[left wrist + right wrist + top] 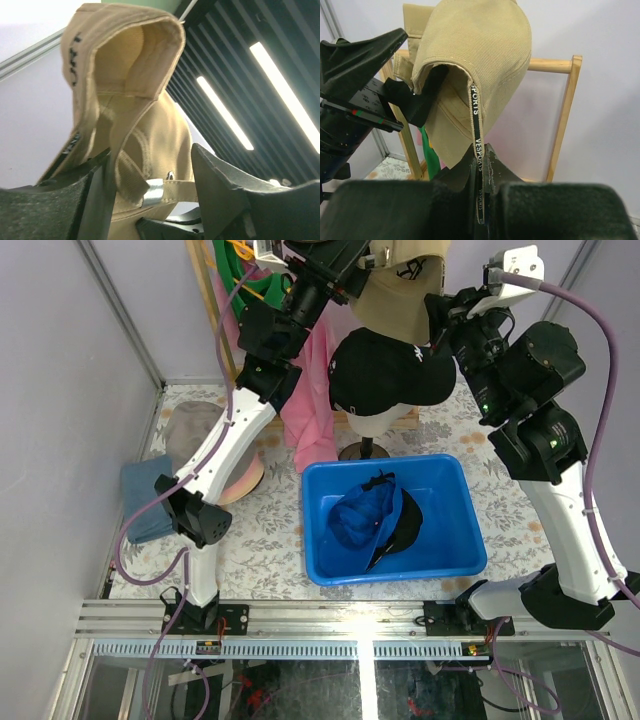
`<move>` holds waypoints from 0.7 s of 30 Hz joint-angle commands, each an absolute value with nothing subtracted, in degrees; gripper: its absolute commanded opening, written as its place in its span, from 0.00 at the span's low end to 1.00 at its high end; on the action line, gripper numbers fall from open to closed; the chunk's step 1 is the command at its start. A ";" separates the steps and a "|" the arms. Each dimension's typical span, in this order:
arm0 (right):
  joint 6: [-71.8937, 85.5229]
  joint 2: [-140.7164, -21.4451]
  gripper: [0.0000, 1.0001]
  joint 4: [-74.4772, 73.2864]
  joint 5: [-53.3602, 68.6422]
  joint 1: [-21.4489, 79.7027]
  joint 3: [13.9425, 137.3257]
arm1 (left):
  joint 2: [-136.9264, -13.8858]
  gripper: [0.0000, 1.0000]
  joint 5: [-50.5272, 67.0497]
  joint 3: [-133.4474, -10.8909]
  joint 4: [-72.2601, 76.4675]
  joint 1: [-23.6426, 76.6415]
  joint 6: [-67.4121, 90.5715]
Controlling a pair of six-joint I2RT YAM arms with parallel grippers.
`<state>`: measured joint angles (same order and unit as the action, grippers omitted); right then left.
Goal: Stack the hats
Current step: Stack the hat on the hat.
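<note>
A khaki baseball cap (398, 302) hangs high above the table between both arms. My right gripper (482, 150) is shut on the edge of its brim, where a black lettered band runs down between the fingers. My left gripper (152, 150) stands open around the cap's (165, 125) rear strap and metal buckle, one finger inside the cap (485, 55) and one outside. A black cap with a white logo (385, 368) sits on the mannequin head. A blue cap (358, 518) with a black brim lies in the blue bin (455, 540). A grey-taupe bucket hat (192, 425) lies at the left.
The cream mannequin head on its stand (368, 435) rises behind the bin, under the held cap. Pink (312, 390) and green (255, 285) shirts hang on a wooden rack (565, 100) at the back. A blue-grey hat (148, 498) and a pinkish hat (245, 478) lie by the left arm.
</note>
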<state>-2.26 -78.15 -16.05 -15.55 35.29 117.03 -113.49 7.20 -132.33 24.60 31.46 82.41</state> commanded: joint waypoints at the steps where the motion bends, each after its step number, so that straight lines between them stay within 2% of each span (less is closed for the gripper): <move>1: -4.29 -76.30 0.00 -13.18 -16.52 36.55 117.68 | -114.21 0.50 5.66 -134.56 31.05 31.73 83.81; 5: -7.05 -75.99 0.00 -12.76 -19.67 36.56 117.31 | -112.53 0.29 5.63 -132.26 33.09 31.65 84.14; 9: -12.12 -75.70 0.00 -10.47 -25.35 36.57 115.79 | -110.15 0.15 4.99 -128.38 35.68 31.24 85.31; 14: -19.24 -75.14 0.00 -6.08 -32.70 36.56 113.07 | -111.98 0.05 6.45 -127.94 40.67 29.26 92.85; 21: -28.47 -72.94 0.00 3.25 -38.27 36.56 104.82 | -115.15 0.00 9.91 -126.35 47.16 27.03 102.45</move>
